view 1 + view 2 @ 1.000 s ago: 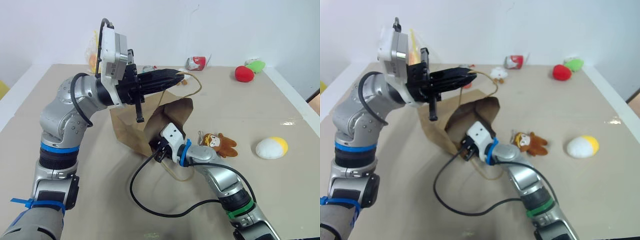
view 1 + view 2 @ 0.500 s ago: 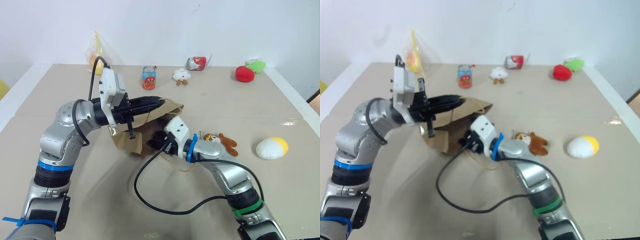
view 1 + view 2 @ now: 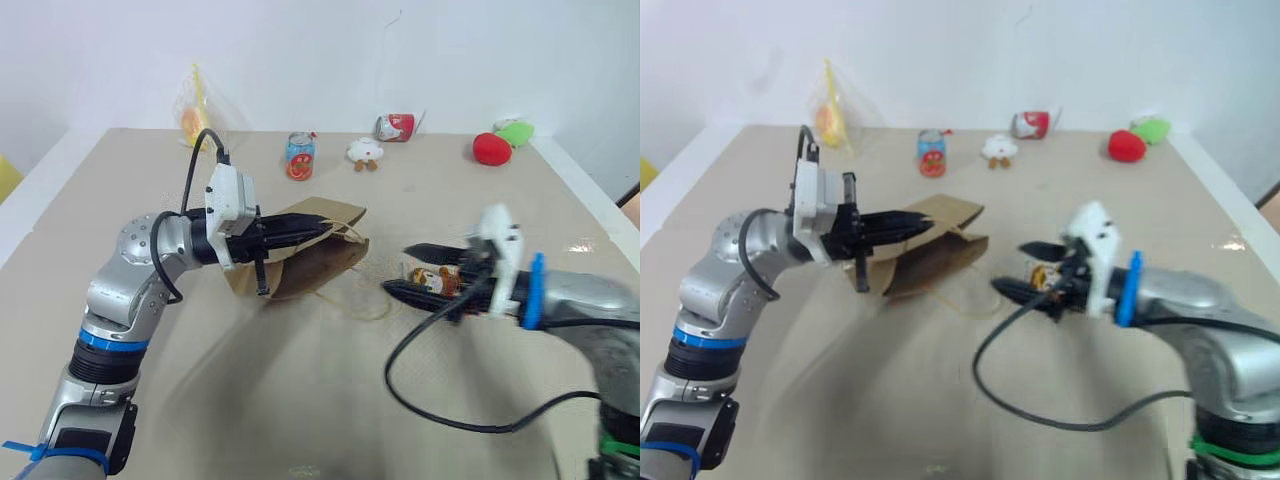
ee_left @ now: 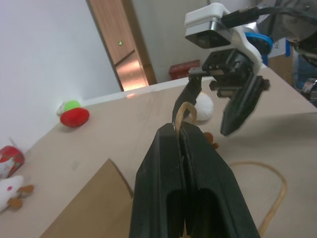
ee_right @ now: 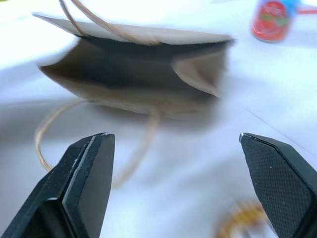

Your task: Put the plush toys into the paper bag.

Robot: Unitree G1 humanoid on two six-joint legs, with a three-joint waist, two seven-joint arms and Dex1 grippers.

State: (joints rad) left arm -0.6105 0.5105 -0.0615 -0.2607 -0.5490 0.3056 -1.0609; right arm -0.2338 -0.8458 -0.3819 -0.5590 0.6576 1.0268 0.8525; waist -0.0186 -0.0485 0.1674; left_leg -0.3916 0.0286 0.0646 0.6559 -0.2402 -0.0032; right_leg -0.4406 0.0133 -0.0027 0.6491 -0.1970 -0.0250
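The paper bag [image 3: 300, 248] lies on its side left of the middle of the table [image 3: 300, 400], its mouth facing right toward the right arm. The left gripper [image 3: 322, 228] reaches in from the left, level and pointing right, clenched on 1 of the bag's 2 cord handles; the left wrist view shows the tan loop [image 4: 185, 112] poking out between its closed black fingers [image 4: 163, 168]. The other handle [image 3: 352, 300] trails loose on the table on the near side of the bag's mouth.

The right gripper [image 3: 412, 269] hovers right of the bag and apart from it, pointing left toward the mouth. It is released, with its fingers [image 5: 84, 178] spread wide and nothing between them. In the right wrist view the bag's dark open mouth [image 5: 133, 64] lies straight beyond the fingers.

The brown monkey plush [image 3: 441, 279] lies on the table just behind the right gripper, partly hidden by it. The white-and-yellow egg plush [image 4: 204, 106] appears in the left wrist view as a pale round shape behind the right gripper.

Along the far edge stand a drink can [image 3: 298, 157], a small white plush [image 3: 365, 152], a tipped red-and-white can [image 3: 393, 126], a red plush [image 3: 491, 148] and a green plush [image 3: 514, 132]. A clear plastic bag with yellow contents [image 3: 194, 112] stands at the far left.
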